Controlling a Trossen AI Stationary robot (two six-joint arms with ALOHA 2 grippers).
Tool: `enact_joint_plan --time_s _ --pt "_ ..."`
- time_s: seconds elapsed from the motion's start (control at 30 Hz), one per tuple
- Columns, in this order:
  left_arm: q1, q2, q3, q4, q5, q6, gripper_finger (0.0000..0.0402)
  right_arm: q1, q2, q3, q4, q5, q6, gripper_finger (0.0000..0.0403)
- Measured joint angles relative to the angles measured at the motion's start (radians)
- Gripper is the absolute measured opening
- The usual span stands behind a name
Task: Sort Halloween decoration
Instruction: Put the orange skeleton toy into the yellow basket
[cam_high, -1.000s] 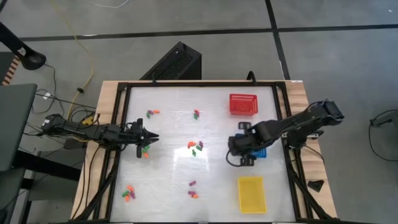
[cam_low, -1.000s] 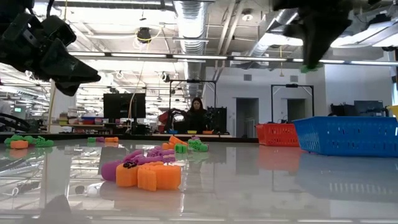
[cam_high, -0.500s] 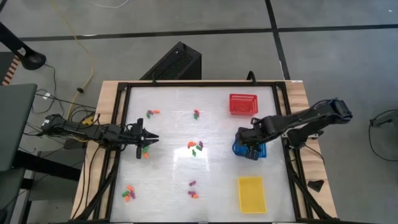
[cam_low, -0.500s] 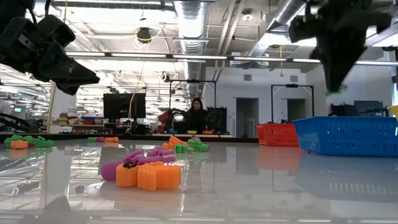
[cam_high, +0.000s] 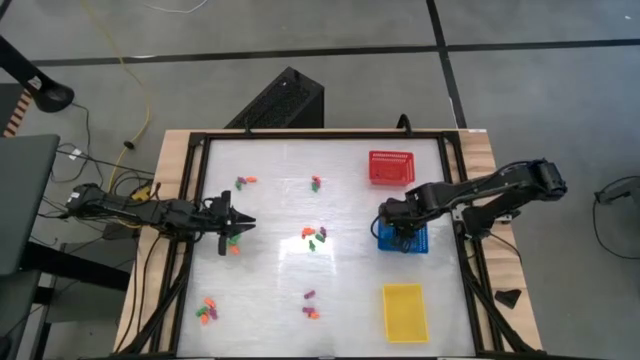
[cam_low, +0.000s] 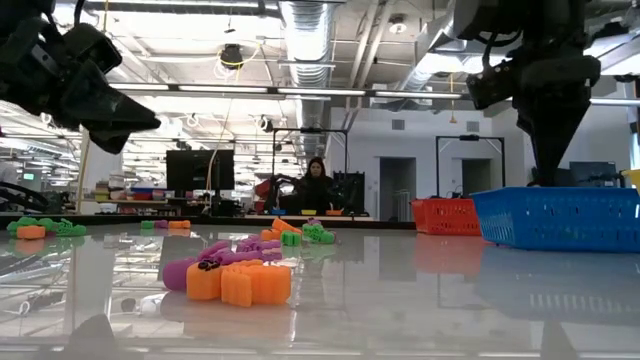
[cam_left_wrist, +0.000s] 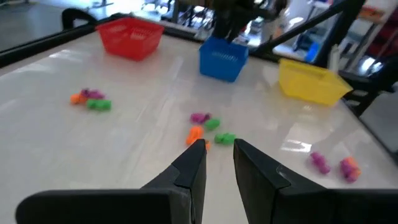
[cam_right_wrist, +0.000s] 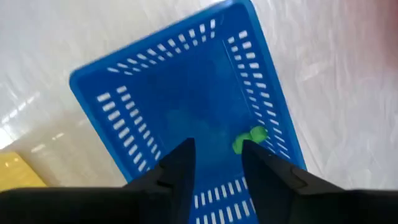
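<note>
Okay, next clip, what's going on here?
A two-arm robot is sorting tiny Halloween trinkets into mesh baskets. The right gripper hangs over the blue basket, fingers open, with a green trinket lying inside it. The left gripper waits at the table's left edge, fingers open, near a small cluster of trinkets. More clusters sit scattered on the table. The red basket and yellow basket look empty.

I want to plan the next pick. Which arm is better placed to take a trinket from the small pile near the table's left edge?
The left arm. Its left gripper hangs open right beside that pile, while the right gripper is far off, above the blue basket.
</note>
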Motion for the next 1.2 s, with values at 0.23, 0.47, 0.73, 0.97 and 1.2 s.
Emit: enact_joint_plan --time_s 0.23,0.47,0.73,0.97,1.2 --pt "0.000 0.000 0.000 0.116 0.110 0.072 0.0070 0.001 0.000 0.001 0.101 0.002 0.063 0.0207" --pt "0.000 0.000 0.000 0.120 0.120 0.085 0.0070 0.001 0.000 0.001 0.544 0.168 0.094 0.0191" --pt "0.000 0.000 0.001 0.004 0.066 0.035 0.0070 0.007 0.149 -0.005 1.411 0.450 -0.501 0.0173" --pt "0.000 0.006 0.001 -0.044 0.058 -0.080 0.0070 -0.083 0.451 0.117 1.811 0.335 -0.659 0.0173" --pt "0.000 0.013 0.001 -0.049 0.052 -0.173 0.0070 -0.232 0.714 0.465 1.408 0.160 -0.581 0.0172"
